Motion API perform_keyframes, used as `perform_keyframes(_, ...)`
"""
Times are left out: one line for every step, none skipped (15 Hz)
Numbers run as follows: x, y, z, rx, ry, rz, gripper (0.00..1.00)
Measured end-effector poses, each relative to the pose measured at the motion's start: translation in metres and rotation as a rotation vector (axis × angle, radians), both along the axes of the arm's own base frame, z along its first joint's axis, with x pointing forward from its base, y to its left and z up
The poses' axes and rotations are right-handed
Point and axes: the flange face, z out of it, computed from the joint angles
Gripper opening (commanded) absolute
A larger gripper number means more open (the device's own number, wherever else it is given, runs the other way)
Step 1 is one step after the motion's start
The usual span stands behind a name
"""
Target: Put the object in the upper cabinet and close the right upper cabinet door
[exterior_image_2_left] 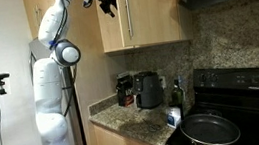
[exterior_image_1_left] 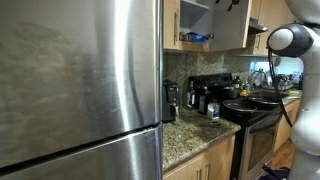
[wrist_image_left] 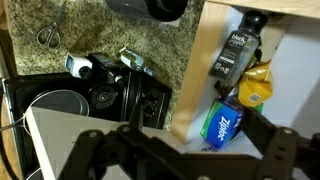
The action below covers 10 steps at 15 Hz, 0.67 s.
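Closest to the wrist camera, the gripper (wrist_image_left: 185, 150) spreads its dark fingers wide with nothing between them. Just beyond it, past a light-wood edge of the upper cabinet (wrist_image_left: 196, 70), the pale shelf holds a blue box (wrist_image_left: 222, 122), a yellow packet (wrist_image_left: 256, 88) and a black package (wrist_image_left: 235, 55), crowded together. I cannot tell which of them is the task's object, but with the hand empty the placing looks done. Far below lie the granite counter (wrist_image_left: 110, 25) and the black stove (wrist_image_left: 65, 100). In an exterior view the right upper cabinet door (exterior_image_1_left: 232, 30) stands swung open, with the gripper near its top edge. The step in hand therefore seems to be the closing. The next move calls for drawing clear of the shelf, getting behind the door's outer face and pushing it round to the frame.
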Motion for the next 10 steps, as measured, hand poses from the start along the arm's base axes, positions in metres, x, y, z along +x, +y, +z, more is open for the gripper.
perform_keyframes(0.007,0.0,-0.004,0.0,0.009,0.0,1.0)
perform_keyframes(0.007,0.0,-0.004,0.0,0.006,0.0,1.0)
perform_keyframes(0.003,0.0,-0.001,0.0,-0.001,0.0,1.0)
perform_keyframes(-0.003,0.0,0.002,0.0,-0.01,0.0,1.0)
perform_keyframes(-0.007,0.0,0.004,0.0,-0.015,0.0,1.0)
perform_keyframes(-0.009,0.0,0.005,0.0,-0.017,0.0,1.0)
perform_keyframes(-0.008,0.0,0.005,0.0,-0.015,0.0,1.0)
perform_keyframes(-0.005,0.0,0.003,0.0,-0.01,0.0,1.0)
perform_keyframes(-0.004,0.0,0.002,0.0,-0.007,0.0,1.0)
perform_keyframes(-0.002,0.0,0.001,0.0,-0.004,0.0,1.0)
